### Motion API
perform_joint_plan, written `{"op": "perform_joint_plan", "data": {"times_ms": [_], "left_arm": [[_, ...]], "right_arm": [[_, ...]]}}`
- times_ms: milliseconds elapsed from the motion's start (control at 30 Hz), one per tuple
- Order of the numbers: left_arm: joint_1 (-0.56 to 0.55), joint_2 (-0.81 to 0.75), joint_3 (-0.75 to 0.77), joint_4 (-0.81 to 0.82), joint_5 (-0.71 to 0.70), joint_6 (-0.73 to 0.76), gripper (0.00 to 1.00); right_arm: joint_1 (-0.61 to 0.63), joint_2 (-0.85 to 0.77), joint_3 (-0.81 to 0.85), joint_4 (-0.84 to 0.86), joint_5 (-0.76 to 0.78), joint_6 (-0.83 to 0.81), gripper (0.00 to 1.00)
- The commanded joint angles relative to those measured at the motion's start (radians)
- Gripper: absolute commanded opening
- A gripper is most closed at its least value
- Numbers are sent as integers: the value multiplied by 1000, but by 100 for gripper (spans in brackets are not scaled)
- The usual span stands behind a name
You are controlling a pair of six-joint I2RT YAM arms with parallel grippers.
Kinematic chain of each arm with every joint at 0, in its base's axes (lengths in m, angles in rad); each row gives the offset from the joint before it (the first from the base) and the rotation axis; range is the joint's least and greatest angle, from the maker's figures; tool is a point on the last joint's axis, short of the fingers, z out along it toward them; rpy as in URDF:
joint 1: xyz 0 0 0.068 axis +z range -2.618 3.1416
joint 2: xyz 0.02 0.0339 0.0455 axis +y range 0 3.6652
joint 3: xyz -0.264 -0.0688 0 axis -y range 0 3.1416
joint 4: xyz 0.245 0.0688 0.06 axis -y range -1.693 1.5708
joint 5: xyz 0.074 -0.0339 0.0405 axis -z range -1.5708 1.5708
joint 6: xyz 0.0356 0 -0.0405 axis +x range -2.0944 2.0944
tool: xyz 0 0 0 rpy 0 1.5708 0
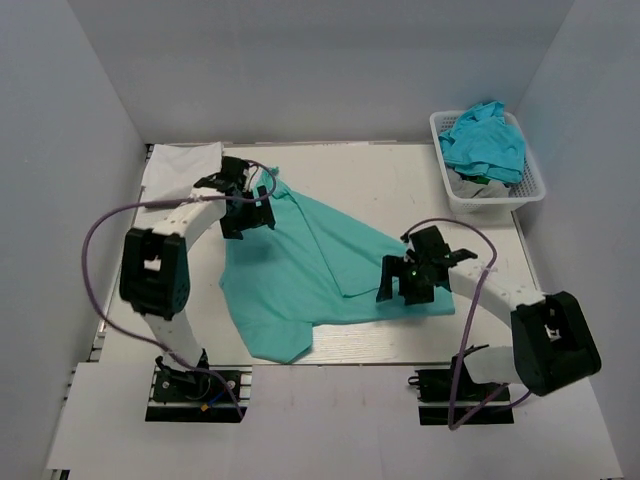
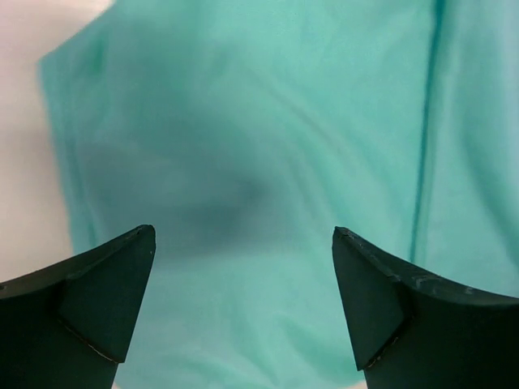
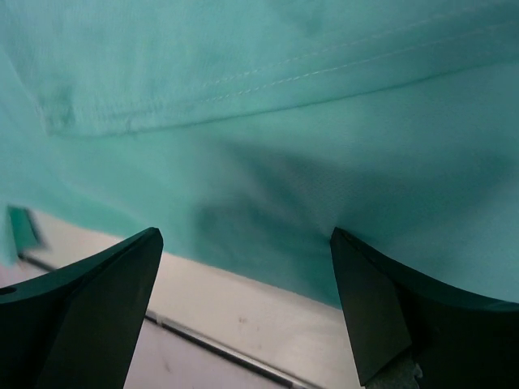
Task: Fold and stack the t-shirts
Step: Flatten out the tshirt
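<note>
Left wrist: left gripper (image 2: pixel 243 232) agape, empty, above t-shirt (image 2: pixel 284 97).

Plain grey walls (image 1: pixel 300 60) enclose a cream tabletop (image 1: pixel 400 180) under soft, even light

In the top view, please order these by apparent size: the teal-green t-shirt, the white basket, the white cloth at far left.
Largest: teal-green t-shirt.
Then: white basket.
Smallest: white cloth.
</note>
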Motion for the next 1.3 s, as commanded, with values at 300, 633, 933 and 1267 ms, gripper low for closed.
{"op": "perform_joint_plan", "data": {"times_ms": [300, 633, 933, 1267], "left_arm": [[-14, -370, -326, 51, 86, -130, 100], [-23, -350, -451, 82, 89, -210, 100], [-23, -328, -525, 82, 79, -230, 100], [-23, -287, -555, 92, 35, -230, 100]], "right_arm": [[262, -72, 250, -187, 137, -163, 90], [490, 260, 435, -129, 344, -222, 90], [532, 398, 475, -101, 343, -203, 59], [524, 400, 463, -95, 418, -148, 0]]}}
